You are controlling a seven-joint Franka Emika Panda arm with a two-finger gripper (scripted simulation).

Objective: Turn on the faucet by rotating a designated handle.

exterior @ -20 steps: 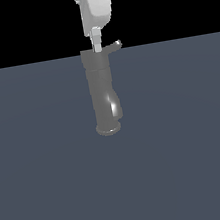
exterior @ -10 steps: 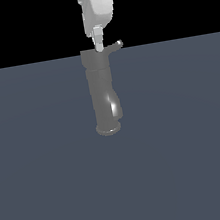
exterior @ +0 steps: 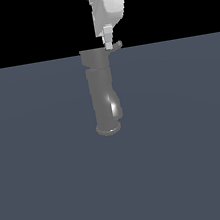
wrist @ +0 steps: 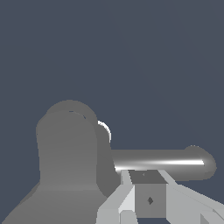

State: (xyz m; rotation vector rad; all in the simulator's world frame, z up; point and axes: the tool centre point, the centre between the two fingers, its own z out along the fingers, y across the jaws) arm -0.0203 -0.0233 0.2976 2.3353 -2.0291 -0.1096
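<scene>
- On the flat grey-blue floor (exterior: 55,192): faucet (exterior: 102,93) stands upright near centre of the exterior view, flared base down, shiny spout bulge low on the exterior view's right.
- Handle (exterior: 116,45) sticks out sideways from the top cap toward the exterior view's right.
- Gripper (exterior: 108,43) hangs just right of the cap, fingertip touching or just beside the handle root.
- Jaw opening: cannot tell, only one finger (wrist: 148,197) clearly visible.
</scene>
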